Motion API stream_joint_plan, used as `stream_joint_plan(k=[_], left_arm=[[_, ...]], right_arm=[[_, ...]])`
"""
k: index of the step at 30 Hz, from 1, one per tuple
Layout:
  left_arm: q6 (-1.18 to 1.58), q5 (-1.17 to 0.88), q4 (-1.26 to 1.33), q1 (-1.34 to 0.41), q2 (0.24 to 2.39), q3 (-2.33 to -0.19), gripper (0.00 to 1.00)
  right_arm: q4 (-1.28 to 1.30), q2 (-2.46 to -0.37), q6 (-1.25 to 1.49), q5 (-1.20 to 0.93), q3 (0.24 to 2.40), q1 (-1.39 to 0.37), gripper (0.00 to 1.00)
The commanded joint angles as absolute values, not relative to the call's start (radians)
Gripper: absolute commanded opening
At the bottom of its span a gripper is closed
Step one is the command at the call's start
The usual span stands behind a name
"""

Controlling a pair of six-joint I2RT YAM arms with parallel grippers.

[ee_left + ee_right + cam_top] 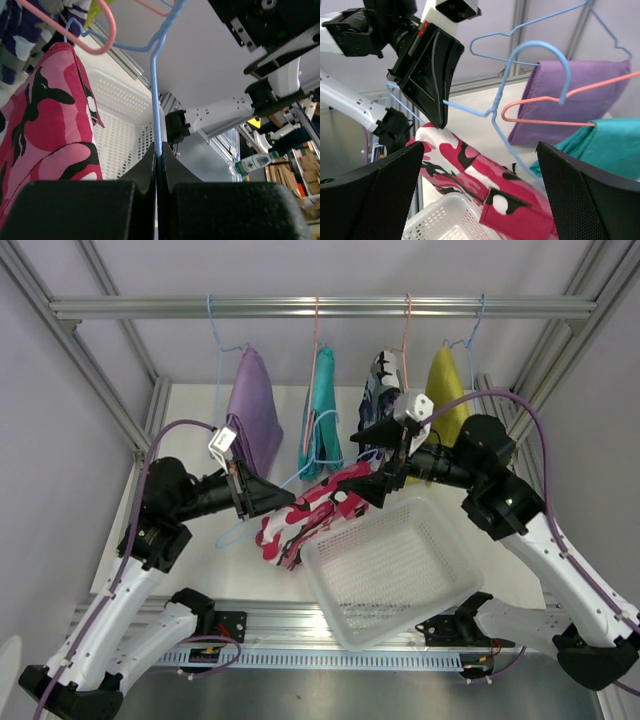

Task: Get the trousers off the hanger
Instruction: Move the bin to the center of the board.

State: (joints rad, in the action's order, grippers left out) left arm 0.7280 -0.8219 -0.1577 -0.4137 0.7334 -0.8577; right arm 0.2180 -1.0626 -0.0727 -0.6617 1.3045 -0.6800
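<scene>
The pink-black-white camouflage trousers (305, 518) hang over a light-blue hanger (300, 478), held off the rail above the table beside the basket. My left gripper (283, 498) is shut on the hanger's blue wire (156, 100); the trousers show at the left of its view (45, 130). My right gripper (362, 490) is open, its jaws wide apart over the trousers' other end (520, 195) and not touching them. The lilac (255, 410), teal (322, 418), purple-grey camouflage (383, 385) and mustard (446, 390) trousers hang on the rail (320, 307).
A white perforated basket (440, 570) sits tilted at the front right, its near corner over the table edge. A pink hanger (540, 121) and other blue hangers (540, 47) hang close behind the held one. Frame posts stand at both sides.
</scene>
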Motion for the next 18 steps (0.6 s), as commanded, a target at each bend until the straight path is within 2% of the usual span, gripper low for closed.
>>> stream_joint_plan(k=[1,4,18], left_arm=[[0.744,-0.762,-0.043,-0.41,0.715,-0.991,0.0],[0.723,-0.709,-0.106,-0.41,0.7,-1.038,0.01],[0.644,-0.479,-0.235,-0.41,0.666,-1.166,0.0]], right_arm=[[0.153,-0.988,-0.011,-0.527,1.26,-0.687,1.0],[0.158,-0.934,0.031,-0.445,1.224,-0.689,0.99],[0.334,-0.807,0.179,-0.334,0.988,-0.764,0.99]])
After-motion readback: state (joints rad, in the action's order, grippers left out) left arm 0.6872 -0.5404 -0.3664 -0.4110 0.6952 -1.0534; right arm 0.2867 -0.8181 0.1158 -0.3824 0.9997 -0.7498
